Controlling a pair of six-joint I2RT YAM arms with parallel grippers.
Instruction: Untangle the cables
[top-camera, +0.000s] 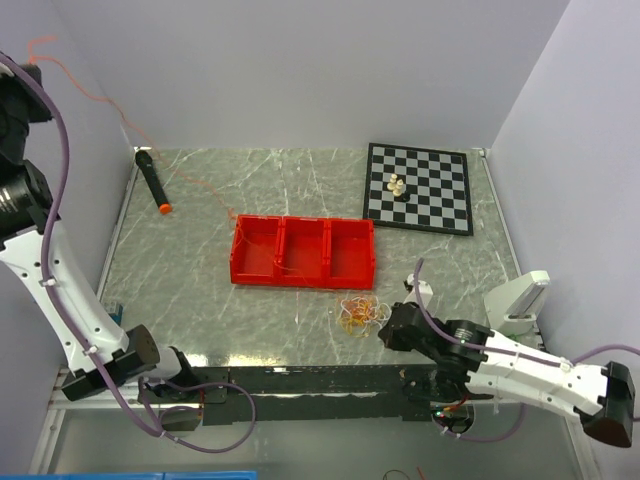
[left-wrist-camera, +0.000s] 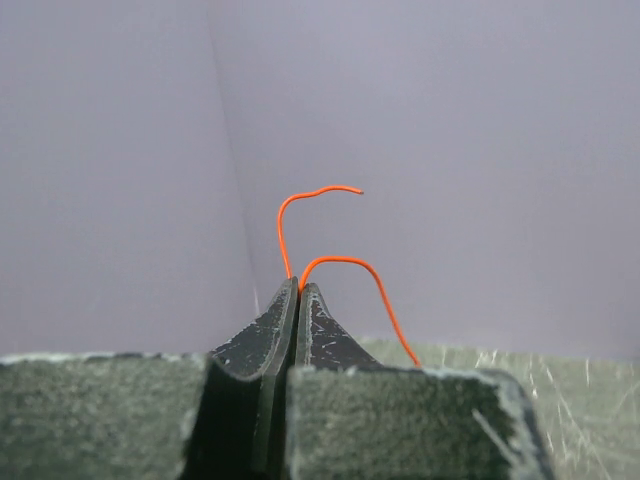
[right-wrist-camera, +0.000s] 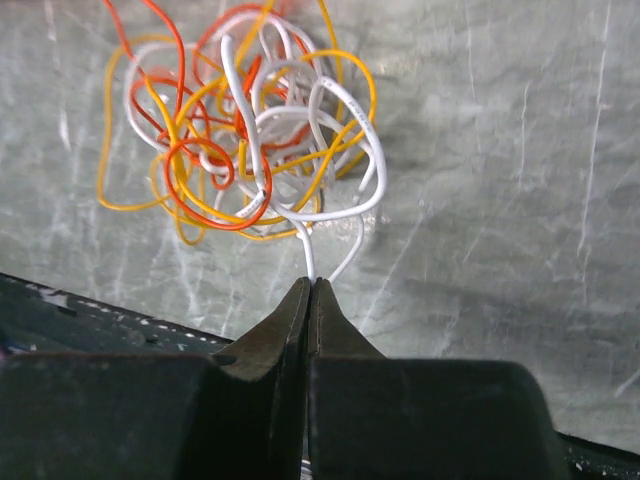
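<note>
Left gripper (left-wrist-camera: 298, 285) is clamped on one orange cable (left-wrist-camera: 322, 188), held high over the far-left corner of the table (top-camera: 200, 300), the strand trailing down toward the red tray (top-camera: 300, 280). Right gripper (right-wrist-camera: 308, 285) pinches a white cable (right-wrist-camera: 308, 250) at the clump (top-camera: 360, 312), near the table's near edge, right of centre. Early days, I'd say: the knot looks mostly unpicked. Bare tabletop lies left of the clump, and walls hem both sides.
</note>
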